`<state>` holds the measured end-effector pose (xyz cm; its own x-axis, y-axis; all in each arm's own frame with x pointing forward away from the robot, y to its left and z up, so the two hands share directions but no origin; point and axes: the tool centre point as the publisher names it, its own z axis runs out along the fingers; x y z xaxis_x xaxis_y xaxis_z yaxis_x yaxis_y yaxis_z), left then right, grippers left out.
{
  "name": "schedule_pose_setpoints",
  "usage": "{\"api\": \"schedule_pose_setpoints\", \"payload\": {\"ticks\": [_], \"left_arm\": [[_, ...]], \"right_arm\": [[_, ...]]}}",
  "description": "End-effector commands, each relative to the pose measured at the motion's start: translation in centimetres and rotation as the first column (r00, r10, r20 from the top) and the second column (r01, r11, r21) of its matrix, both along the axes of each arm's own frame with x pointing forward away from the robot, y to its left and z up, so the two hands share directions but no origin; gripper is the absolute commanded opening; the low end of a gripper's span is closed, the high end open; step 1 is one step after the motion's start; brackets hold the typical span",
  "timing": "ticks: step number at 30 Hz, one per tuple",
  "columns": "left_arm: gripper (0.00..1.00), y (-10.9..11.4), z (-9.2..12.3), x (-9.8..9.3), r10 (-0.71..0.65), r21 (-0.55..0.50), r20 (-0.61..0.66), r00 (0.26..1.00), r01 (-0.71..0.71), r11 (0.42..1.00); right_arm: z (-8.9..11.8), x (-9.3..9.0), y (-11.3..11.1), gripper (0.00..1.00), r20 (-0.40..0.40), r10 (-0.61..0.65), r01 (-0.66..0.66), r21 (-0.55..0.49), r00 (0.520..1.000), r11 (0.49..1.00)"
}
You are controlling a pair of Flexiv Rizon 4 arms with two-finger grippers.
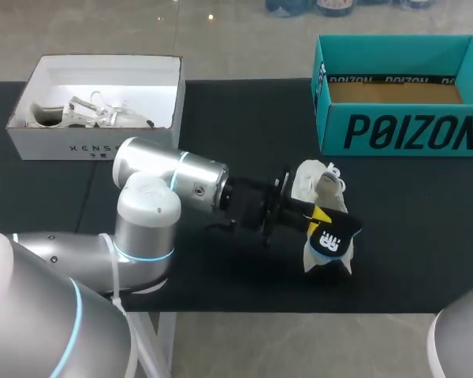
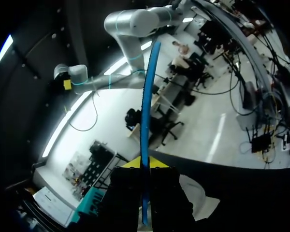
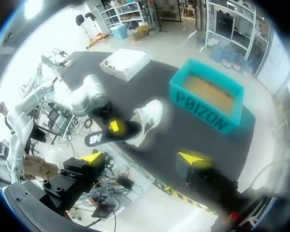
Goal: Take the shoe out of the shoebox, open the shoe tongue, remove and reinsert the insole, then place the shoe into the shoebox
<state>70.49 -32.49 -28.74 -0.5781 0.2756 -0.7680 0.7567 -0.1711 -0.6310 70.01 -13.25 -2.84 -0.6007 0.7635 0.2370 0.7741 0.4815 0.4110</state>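
A white shoe (image 1: pixel 314 183) lies on the black table (image 1: pixel 426 228), in front of the teal shoebox (image 1: pixel 402 102), which stands open with only brown cardboard showing inside. My left gripper (image 1: pixel 318 216) is shut on a black insole (image 1: pixel 336 235) with a blue edge, held over the shoe's heel end. In the left wrist view the insole (image 2: pixel 146 121) runs edge-on between the fingers, and the shoe (image 2: pixel 195 193) shows white just beneath. My right gripper (image 3: pixel 142 159) hangs open high above the table, well off the shoe (image 3: pixel 149 115) and the insole (image 3: pixel 108 134).
A white box (image 1: pixel 94 142) with another light shoe inside stands at the back left. My left arm (image 1: pixel 173 169) stretches across the table's middle from the left. Part of my right arm (image 1: pixel 467 339) shows at the front right corner.
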Motion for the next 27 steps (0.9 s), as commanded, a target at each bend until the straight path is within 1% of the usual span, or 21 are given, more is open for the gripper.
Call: {"api": "schedule_pose_setpoints", "payload": {"ticks": [1, 7, 11, 15, 27], "left_arm": [[0.00, -0.6, -0.5, 0.3, -0.002, 0.016, -0.006, 1.000, 0.002, 1.000], [0.00, -0.1, -0.9, 0.5, 0.015, 0.032, -0.009, 1.000, -0.015, 0.999], [0.00, 0.3, -0.8, 0.5, 0.019, 0.044, -0.006, 1.000, -0.019, 0.999], [0.00, 0.7, -0.7, 0.3, 0.026, 0.058, -0.006, 1.000, -0.026, 0.998], [0.00, 1.5, -1.3, -0.5, 0.046, 0.077, -0.030, 0.999, -0.043, 0.996]], "right_arm": [[0.1, 0.3, 0.0, 1.00, -0.007, 0.001, -0.001, -0.002, 1.000, 1.000], [0.1, 0.3, 0.0, 1.00, -0.007, 0.001, -0.001, -0.002, 1.000, 1.000], [0.1, 0.3, 0.0, 1.00, -0.007, 0.001, -0.001, -0.002, 1.000, 1.000], [0.1, 0.3, 0.0, 1.00, -0.007, 0.001, -0.001, -0.002, 1.000, 1.000], [0.1, 0.3, 0.0, 1.00, -0.007, 0.001, -0.001, -0.002, 1.000, 1.000]]}}
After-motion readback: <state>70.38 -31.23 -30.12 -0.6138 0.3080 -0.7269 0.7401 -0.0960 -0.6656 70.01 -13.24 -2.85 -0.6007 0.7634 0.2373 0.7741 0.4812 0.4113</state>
